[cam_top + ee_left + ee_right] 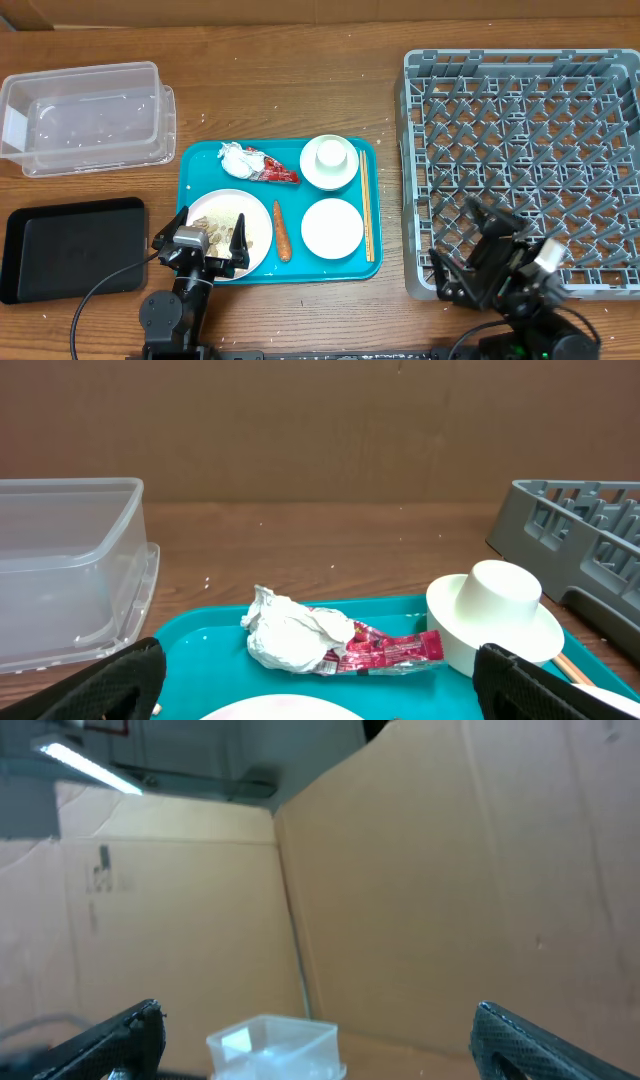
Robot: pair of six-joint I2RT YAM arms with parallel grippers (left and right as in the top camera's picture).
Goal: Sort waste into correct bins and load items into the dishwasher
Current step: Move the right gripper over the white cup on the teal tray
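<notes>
A teal tray (pixel 200 165) holds a crumpled white tissue (pixel 237 158), a red-and-white wrapper (pixel 276 171), an orange carrot (pixel 281 231), a plate with pale food scraps (pixel 228 228), a bowl with a small cup in it (pixel 330 160), a second white dish (pixel 331 227) and chopsticks (pixel 366 205). My left gripper (pixel 210 235) is open and empty over the scrap plate. In the left wrist view (pixel 320 695) the tissue (pixel 290 635), the wrapper (pixel 392 650) and the bowl (pixel 495 622) lie ahead of it. My right gripper (pixel 468 245) is open and empty over the front left corner of the grey dish rack (pixel 525 150).
The clear tub (pixel 85 115) stands at the far left, and the black tray (pixel 70 250) lies in front of it. The right wrist view shows cardboard walls and the clear tub (pixel 275 1045) between the open fingers (pixel 320 1040). The rack (pixel 590 545) fills the right side.
</notes>
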